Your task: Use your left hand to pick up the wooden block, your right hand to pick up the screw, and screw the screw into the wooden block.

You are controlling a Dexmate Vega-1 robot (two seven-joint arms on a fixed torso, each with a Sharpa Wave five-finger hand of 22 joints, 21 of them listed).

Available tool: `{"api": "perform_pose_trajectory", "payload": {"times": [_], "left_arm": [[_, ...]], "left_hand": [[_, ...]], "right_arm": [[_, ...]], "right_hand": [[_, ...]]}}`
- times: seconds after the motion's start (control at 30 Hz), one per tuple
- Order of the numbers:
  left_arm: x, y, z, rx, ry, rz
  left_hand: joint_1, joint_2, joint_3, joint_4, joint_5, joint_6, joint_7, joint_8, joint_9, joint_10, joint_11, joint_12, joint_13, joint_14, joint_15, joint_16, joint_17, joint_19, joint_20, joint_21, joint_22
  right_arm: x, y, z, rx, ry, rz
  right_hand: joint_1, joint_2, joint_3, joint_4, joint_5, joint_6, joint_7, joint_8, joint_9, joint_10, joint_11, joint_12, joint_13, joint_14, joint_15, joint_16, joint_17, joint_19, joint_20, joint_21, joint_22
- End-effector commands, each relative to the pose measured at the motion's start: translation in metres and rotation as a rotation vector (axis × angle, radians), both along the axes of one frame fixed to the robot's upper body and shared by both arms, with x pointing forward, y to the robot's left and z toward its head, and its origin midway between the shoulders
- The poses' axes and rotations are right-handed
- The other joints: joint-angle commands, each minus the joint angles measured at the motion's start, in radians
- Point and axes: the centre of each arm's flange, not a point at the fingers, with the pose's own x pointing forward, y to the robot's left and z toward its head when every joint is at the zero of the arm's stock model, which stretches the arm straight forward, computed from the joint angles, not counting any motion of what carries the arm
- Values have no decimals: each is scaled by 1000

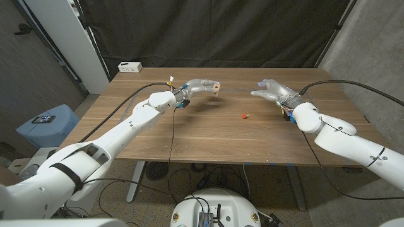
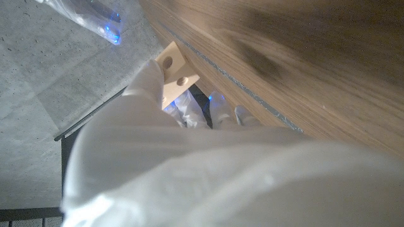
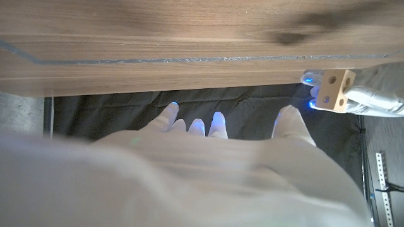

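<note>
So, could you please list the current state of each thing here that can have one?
wooden block: held off the table by the left robot hand, holes visible.
left robot hand: grips the block at its fingertips.
right robot hand: fingers apart, holding nothing, raised over the table.
screw: lying on the wooden table, untouched, between the two hands.
white box: sitting at the table's far left corner.

Small red-and-tan screw on the brown wooden table: too small to tell thread or head. Pale drilled wooden block: lower part hidden behind left hand. Right hand: blurred, cut off at frame edge; palm unseen.
</note>
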Motion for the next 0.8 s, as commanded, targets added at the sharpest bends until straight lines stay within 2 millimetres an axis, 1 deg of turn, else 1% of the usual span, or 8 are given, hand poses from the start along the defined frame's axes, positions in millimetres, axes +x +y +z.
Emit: {"api": "perform_pose_trajectory", "payload": {"times": [0.03, 0.07, 0.13, 0.23, 0.43, 0.5, 0.67, 0.8], "left_arm": [[7, 0, 2, 24, 3, -14], [8, 0, 2, 26, 3, -16], [9, 1, 1, 23, 9, -24], [11, 1, 2, 32, 17, -26], [12, -1, 4, 46, 14, -29], [12, -1, 5, 48, 10, -31], [14, -2, 5, 44, 1, -40], [16, -2, 4, 20, -15, -56]], "left_hand": [[2, 10, -3, 0, 5, 16, -3, 5, 5, 8, -3, -5, 8, 4, -113, 10, 5, -8, 7, 1, 5], [2, 13, -3, 1, 5, 14, 2, 4, 5, 10, -3, -6, 10, 7, -116, 12, 6, -9, 8, 1, 5], [2, 12, -4, 0, 5, 14, 0, 3, 5, 11, -3, -6, 11, 9, -120, 14, 7, -10, 6, 1, 5], [1, 17, -5, 1, 5, 5, 2, -1, 5, 7, -3, -9, 13, 4, -117, 15, 9, -13, 13, 1, 5], [-2, 17, -9, 2, 4, -1, 1, -4, 6, 4, -3, -14, 18, -3, -109, 16, 12, -17, 17, 1, 5], [-1, 21, -10, 0, 4, -3, 3, -6, 7, -1, -3, -19, 22, -7, -106, 16, 13, -18, 20, 2, 5], [-3, 21, -14, 0, 3, -6, 0, -8, 7, 0, -3, -23, 27, -12, -106, 18, 14, -21, 21, 3, 5], [-4, 18, -17, -1, 3, -2, -5, -6, 7, 3, -3, -25, 30, -12, -113, 19, 13, -23, 16, 3, 5]], "right_arm": [[-3, 4, 9, -143, 18, -28], [-3, 5, 10, -155, 19, -29], [-3, 7, 12, -185, 20, -33], [-2, 9, 14, -223, 26, -33], [-1, 15, 18, -315, 35, -43], [-1, 16, 19, -338, 39, -43], [0, 19, 21, -398, 44, -50], [1, 20, 22, -442, 47, -68]], "right_hand": [[21, 2, 6, -9, 6, 3, -15, 4, 4, -4, -11, -3, 2, 4, -20, 1, 2, 9, -20, 6, 3], [23, 2, 7, -9, 6, 2, -16, 4, 4, -4, -13, -3, 2, 4, -20, 1, 2, 10, -20, 6, 3], [31, 2, 10, -11, 7, 4, -23, 4, 4, -5, -14, -3, 2, 5, -20, 1, 2, 11, -17, 5, 3], [42, 1, 13, -12, 8, 9, -34, 5, 5, -6, -15, -3, 2, 4, -19, 0, 2, 12, -15, 5, 3], [70, 2, 22, -15, 10, 9, -40, 4, 6, -9, -21, -4, 2, 7, -16, 0, 2, 23, -3, 7, 3], [80, 3, 27, -16, 9, 6, -41, 3, 6, -11, -19, -4, 2, 7, -14, 0, 2, 24, -1, 7, 3], [109, 7, 39, -19, 7, 8, -50, 3, 7, -16, -23, -5, 2, 5, -12, -2, 2, 24, 6, 5, 3], [121, 6, 43, -20, 5, 9, -52, 4, 8, -17, -23, -5, 2, 5, -11, -2, 2, 22, 11, 4, 3]]}}
